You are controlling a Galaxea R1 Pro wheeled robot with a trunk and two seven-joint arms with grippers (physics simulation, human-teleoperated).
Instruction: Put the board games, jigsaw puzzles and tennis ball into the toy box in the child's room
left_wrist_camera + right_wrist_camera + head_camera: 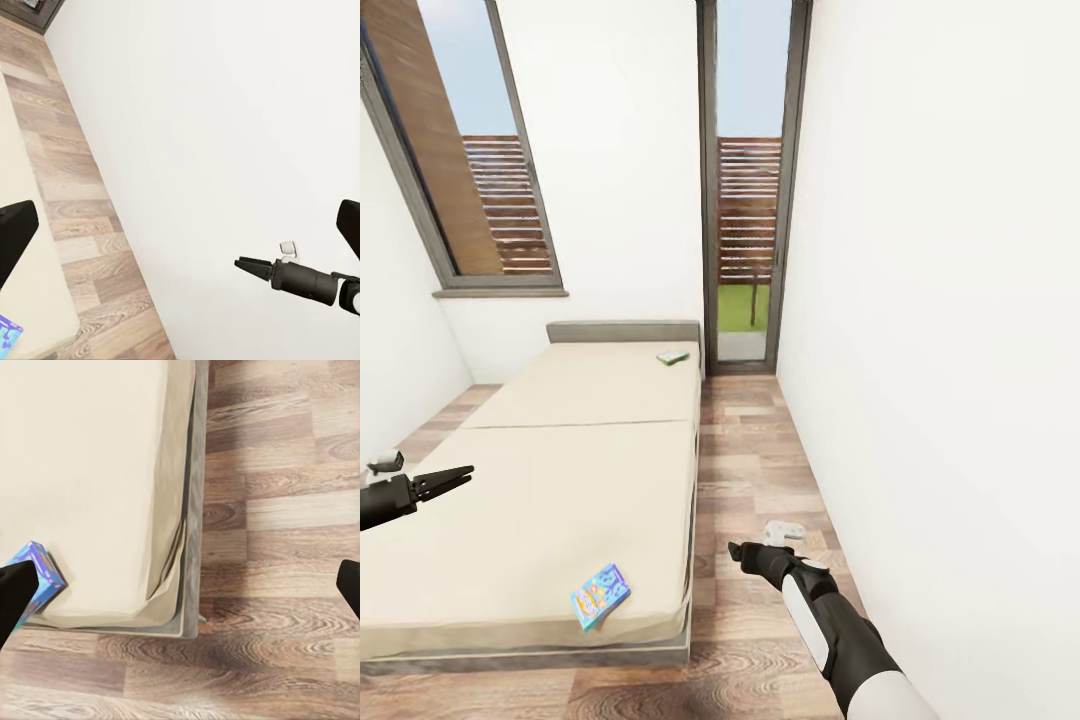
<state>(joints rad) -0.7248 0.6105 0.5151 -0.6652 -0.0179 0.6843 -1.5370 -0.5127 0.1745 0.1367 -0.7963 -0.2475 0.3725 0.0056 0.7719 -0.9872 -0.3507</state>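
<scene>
**Two board games on the bed, both end effectors empty**

The blue board game (pixel 600 595) lies flat on the bed (pixel 540 480), at the near corner on the floor side, close to the mattress edge. It sits between the two arms in the head view: the left end effector (pixel 458 478) hovers over the bed's opposite side, well apart from the box, while the right end effector (pixel 736 550) hangs over the wood floor (pixel 750 450) beside the bed, nearer the box but clear of it. The box is thin and rectangular, mostly blue with white, green and yellow patches; its print is too small to read. In the right wrist view a blue corner of it (pixel 46 571) shows at the mattress corner.

A second, green board game (pixel 673 356) lies far off near the grey headboard (pixel 622 331), on the same side of the bed.

The left end effector's fingers are spread wide open, holding nothing. The right end effector, seen in the left wrist view (pixel 241 263), is likewise open and empty, though it is small there.
</scene>
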